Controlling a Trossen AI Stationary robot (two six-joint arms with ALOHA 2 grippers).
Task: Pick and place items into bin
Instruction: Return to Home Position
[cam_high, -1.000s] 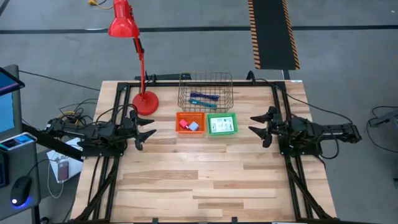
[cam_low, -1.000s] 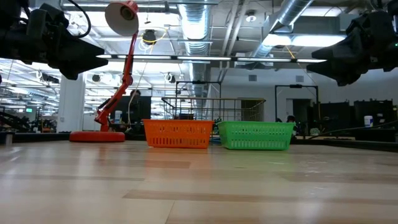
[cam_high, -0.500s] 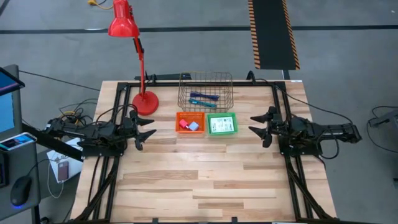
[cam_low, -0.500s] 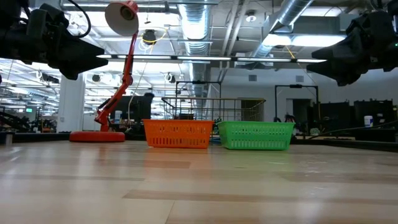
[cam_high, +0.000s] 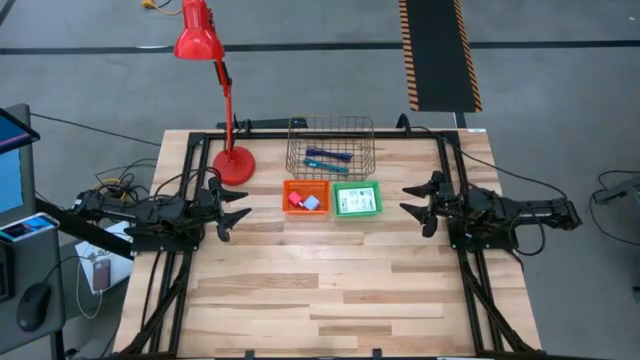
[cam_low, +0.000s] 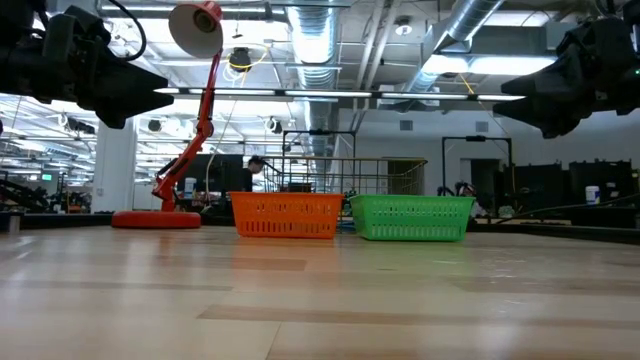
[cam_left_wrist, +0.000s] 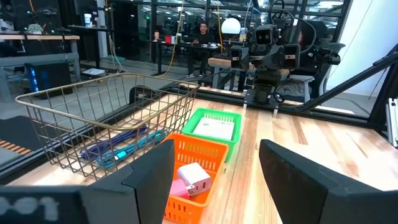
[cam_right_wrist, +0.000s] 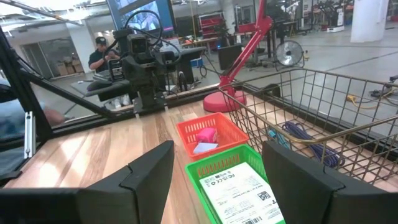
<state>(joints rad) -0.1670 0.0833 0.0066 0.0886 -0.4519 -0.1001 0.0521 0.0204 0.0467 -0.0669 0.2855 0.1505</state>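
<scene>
Task's items sit in the three containers at upper centre of the high view, none on the bare table (cam_high: 320, 285); pink block (cam_left_wrist: 179, 188) and white adapter (cam_left_wrist: 194, 176) lie touching in the orange bin (cam_high: 285, 199); white printed card pack (cam_right_wrist: 242, 185) lies flat in the green bin (cam_high: 357, 184) just beside it; blue and teal pieces (cam_high: 327, 157) lie in the wire basket (cam_high: 331, 121) behind both.

Left gripper (cam_high: 237, 210) hangs at mid-left, fingers spread wide, nothing between them; right gripper (cam_high: 408, 200) at mid-right, likewise spread and empty; both face inward toward the bins, well apart from them and raised off the wood in the low view.

Judgement: sorting looks finished, homing is the step in hand, and both arms look at or near rest. To do it well: draw each arm back level and slow, away from the bins; keep fingers off the bin walls and the black frame rails; leave the jaws apart and unloaded.
</scene>
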